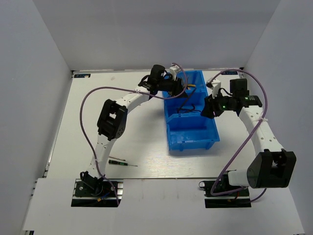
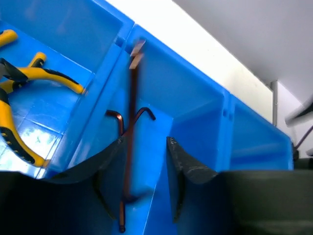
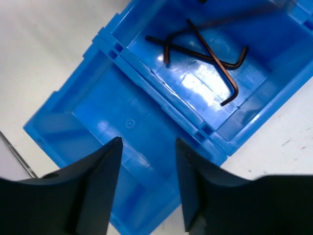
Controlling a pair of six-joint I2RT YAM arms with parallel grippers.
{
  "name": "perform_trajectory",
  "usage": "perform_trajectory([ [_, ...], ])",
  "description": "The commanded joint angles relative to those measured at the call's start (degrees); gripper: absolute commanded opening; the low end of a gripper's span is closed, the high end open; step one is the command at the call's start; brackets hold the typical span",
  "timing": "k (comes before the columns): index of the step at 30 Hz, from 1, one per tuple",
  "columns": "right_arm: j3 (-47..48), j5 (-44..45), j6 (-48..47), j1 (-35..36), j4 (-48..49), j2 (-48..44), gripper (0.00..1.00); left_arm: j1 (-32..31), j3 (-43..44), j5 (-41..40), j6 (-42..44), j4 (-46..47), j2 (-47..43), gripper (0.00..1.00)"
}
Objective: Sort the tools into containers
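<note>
Hex keys (image 1: 188, 108) in the top view: we see them as thin dark lines in the middle compartment of the blue bin (image 1: 193, 144), which sits on the white table (image 1: 146, 142) between the two arms. Yellow pliers (image 1: 190, 87) show in the far compartment, partly hidden by the left gripper (image 1: 177, 91), which hangs over the far and middle compartments. The right gripper (image 1: 207, 110) is at the bin's right wall, beside the middle compartment. From up here we cannot tell either claw's state. One black-handled screwdriver (image 1: 120, 162) lies on the table, well apart from the bin, near the left arm's base.

Left wrist view: the left gripper (image 2: 145, 142) has its jaws apart. A blurred hex key (image 2: 131, 122) stands nearly upright in the gap, close to one of the fingers (image 2: 107, 171). We cannot tell if it touches that finger, but it is not pinched from both sides. Behind it, bent key ends rest on the floor of the same compartment. The pliers, with yellow and black handles, lie in the next compartment, left of the divider.

Right wrist view: the right gripper (image 3: 147, 147) has its jaws apart with nothing between them, and through the gap we see bare blue floor of one compartment. The hex keys lie crossed over each other in the neighbouring compartment
</note>
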Motion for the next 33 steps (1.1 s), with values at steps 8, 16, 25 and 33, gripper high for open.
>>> perform_trajectory([
  [8,-2.99,-6.27,5.67,-0.41,5.21,-1.24,0.91,0.58,-17.33,-25.51,2.2,-6.49,-29.66,0.72],
  [16,6.67,-11.56,2.18,8.46,-0.94,7.99,0.0,4.28,-47.14,-62.97,-32.39,-31.67,-63.95,0.59],
  [25,16.69,1.28,9.99,28.5,-1.11,19.94,0.28,9.46,-69.47,-68.0,-68.91,-62.9,-86.67,0.65],
  [33,10.2,3.47,15.01,30.62,5.66,16.53,0.33,11.22,-76.07,-70.54,-76.83,-65.2,-84.06,0.67],
])
